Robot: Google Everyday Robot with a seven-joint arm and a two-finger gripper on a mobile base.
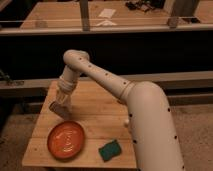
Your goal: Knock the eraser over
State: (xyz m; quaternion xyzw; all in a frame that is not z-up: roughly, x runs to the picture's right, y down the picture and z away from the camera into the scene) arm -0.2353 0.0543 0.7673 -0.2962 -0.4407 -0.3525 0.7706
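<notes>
My gripper (60, 108) hangs at the end of the white arm (100, 75), well above the left part of the wooden table (100, 107), just behind the orange plate (66, 140). I cannot pick out the eraser with certainty. A small pale object (127, 121) shows at the table's right side, half hidden by my arm, and I cannot tell what it is.
A green sponge (110, 150) lies near the table's front edge, right of the plate. My bulky arm covers the table's right side. A dark counter with a rail (105, 30) runs behind the table. The floor (15, 150) lies to the left.
</notes>
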